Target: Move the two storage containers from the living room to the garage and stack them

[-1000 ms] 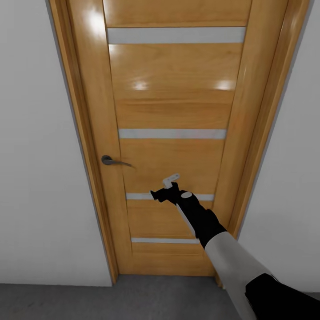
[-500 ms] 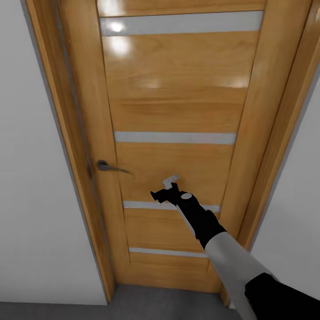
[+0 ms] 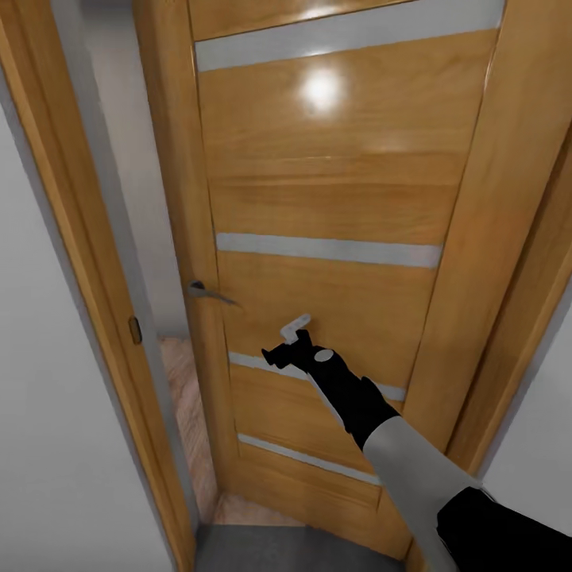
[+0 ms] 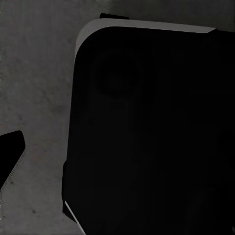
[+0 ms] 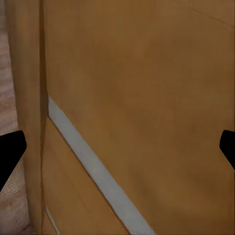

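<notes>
1. The head view takes in a light wooden door (image 3: 318,238) with pale horizontal strips, swung partly open from its frame (image 3: 87,262) on the handle side. Through the gap shows a strip of light wood-plank floor (image 3: 187,405), and below the door lies the dark grey concrete floor (image 3: 278,548). White walls (image 3: 48,461) flank the frame.
2. A dark lever handle (image 3: 208,292) sits near the door's free edge. A small latch plate (image 3: 135,330) is set in the frame opposite it.
3. The right arm reaches up from the lower right corner of the head view, and the right gripper (image 3: 287,342) is at the door's face, just above the second pale strip from the bottom and beside the handle but apart from it. Whether it presses on the wood I cannot tell.
4. The right wrist view shows what the head view cannot: the two dark fingertips (image 5: 10,152) stand far apart at opposite edges, with only door panel, one pale strip and a sliver of plank floor between them. The hand holds nothing.
5. The left wrist view gives a dark rounded robot body part (image 4: 147,132) over mottled grey concrete, with one dark fingertip (image 4: 10,152) at the edge. With just that one tip visible, I cannot tell how the left gripper stands.
6. Neither storage container appears here.
</notes>
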You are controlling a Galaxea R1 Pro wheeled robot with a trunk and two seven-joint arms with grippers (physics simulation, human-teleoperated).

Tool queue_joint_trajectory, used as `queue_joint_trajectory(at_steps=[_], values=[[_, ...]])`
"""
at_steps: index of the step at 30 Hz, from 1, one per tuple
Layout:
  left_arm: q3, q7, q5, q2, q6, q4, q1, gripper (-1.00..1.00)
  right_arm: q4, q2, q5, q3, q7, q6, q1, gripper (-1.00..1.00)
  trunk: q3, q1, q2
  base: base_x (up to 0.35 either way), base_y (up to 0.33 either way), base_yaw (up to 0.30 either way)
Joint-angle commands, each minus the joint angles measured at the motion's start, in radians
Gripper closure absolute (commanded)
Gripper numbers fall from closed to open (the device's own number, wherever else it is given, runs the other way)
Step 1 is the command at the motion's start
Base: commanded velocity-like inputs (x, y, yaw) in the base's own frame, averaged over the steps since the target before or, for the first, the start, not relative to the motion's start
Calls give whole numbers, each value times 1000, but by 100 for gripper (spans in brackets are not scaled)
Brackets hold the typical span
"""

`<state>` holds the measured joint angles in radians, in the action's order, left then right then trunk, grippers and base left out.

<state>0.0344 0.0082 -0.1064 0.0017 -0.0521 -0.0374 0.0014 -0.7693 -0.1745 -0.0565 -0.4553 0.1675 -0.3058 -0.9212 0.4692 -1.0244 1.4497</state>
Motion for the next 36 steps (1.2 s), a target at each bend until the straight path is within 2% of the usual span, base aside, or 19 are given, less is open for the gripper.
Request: queue_joint_trajectory(at_steps=[1, 7, 13, 15, 19, 23, 25, 36], values=[[2, 0, -8, 0, -2, -1, 0, -100, -2, 0, -11, -1, -1, -5, -1, -100, 1, -1, 0, 321, 0, 0], [2, 0, -8, 1, -2, -1, 0, -100, -1, 0, -12, -5, -26, -8, -1, -100, 1, -1, 0, 321, 0, 0], [2, 0, -9, 1, -2, 0, 0, -100, 10, 0, -13, -5, -104, -14, -3, -100, 1, -1, 0, 321, 0, 0], [2, 0, -8, 0, -2, -1, 0, -100, 172, 0, -9, -2, -154, -2, -111, -100, 1, -1, 0, 321, 0, 0], [2, 0, -8, 0, -2, -1, 0, -100, 252, 0, -3, 0, -224, 4, -180, -100, 1, -1, 0, 320, 0, 0], [2, 0, -7, 0, -2, -1, 0, -100, 339, 0, -1, 2, -242, 6, -247, -100, 1, -1, 0, 288, 0, 0], [2, 0, -7, 0, -2, -1, 0, -100, 420, 0, 0, 3, -246, 8, -297, -100, 1, -1, 0, 81, 0, 0], [2, 0, -7, 1, -2, -1, 0, -100, 429, 0, -11, 9, -283, 3, -311, -100, 1, -1, 0, 5, 0, 0]])
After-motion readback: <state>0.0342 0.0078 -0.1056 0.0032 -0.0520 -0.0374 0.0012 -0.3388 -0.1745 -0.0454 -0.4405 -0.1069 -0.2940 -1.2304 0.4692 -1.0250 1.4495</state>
